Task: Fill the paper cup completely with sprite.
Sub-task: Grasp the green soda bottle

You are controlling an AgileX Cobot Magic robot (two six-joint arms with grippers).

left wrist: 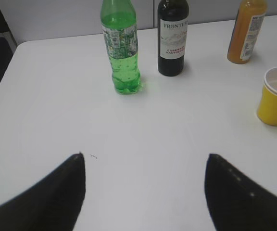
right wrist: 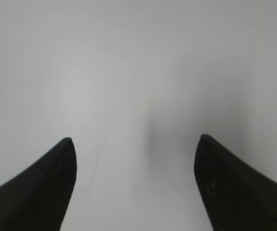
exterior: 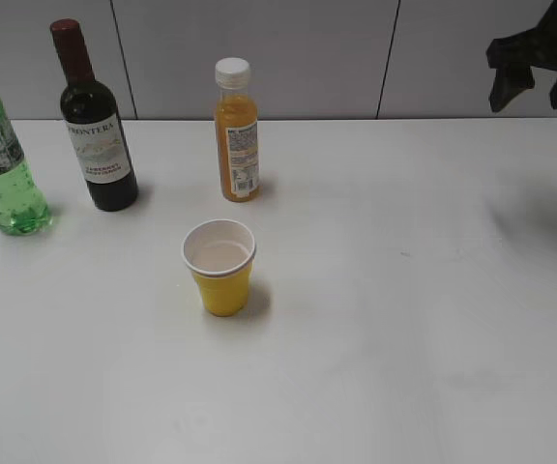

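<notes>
The yellow paper cup (exterior: 220,269) stands upright mid-table, white inside; it also shows at the right edge of the left wrist view (left wrist: 276,97). The green sprite bottle (exterior: 1,164) stands at the far left, upright, and shows in the left wrist view (left wrist: 121,48) with its top cut off. My left gripper (left wrist: 145,159) is open and empty, well short of the bottle; it is out of the exterior view. My right gripper (right wrist: 136,140) is open and empty over bare table; it shows dark at the exterior view's top right (exterior: 540,60).
A dark wine bottle (exterior: 95,121) stands just right of the sprite, also in the left wrist view (left wrist: 173,36). An orange juice bottle (exterior: 236,133) stands behind the cup, also in the left wrist view (left wrist: 245,30). The white table (exterior: 404,338) meets a grey wall behind.
</notes>
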